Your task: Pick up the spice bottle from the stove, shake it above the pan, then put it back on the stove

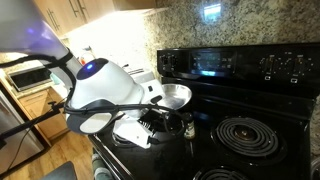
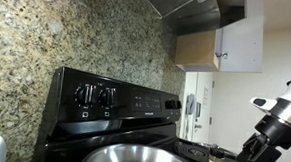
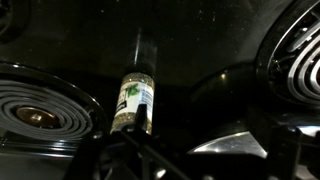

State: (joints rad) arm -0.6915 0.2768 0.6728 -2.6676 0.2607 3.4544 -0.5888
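The spice bottle [image 3: 135, 98] is a small clear jar with a green-and-white label and pale contents. It stands on the glossy black stove [image 3: 200, 70] between two coil burners. It also shows in both exterior views [image 1: 187, 124] [image 2: 215, 161]. My gripper [image 3: 185, 150] is low over the stove top just short of the bottle, and its dark fingers look spread and empty. One finger overlaps the bottle's near end in the wrist view. The gripper also appears in both exterior views [image 1: 152, 127] [image 2: 254, 155]. The shiny silver pan [image 1: 173, 95] [image 2: 136, 159] sits on a burner beside the bottle.
Coil burners lie on either side of the bottle [image 3: 35, 112] [image 3: 300, 50], and one shows in an exterior view [image 1: 246, 136]. The back control panel with knobs [image 2: 95, 95] rises behind, under a granite backsplash [image 2: 48, 36]. A microwave [image 1: 30, 77] stands on the counter.
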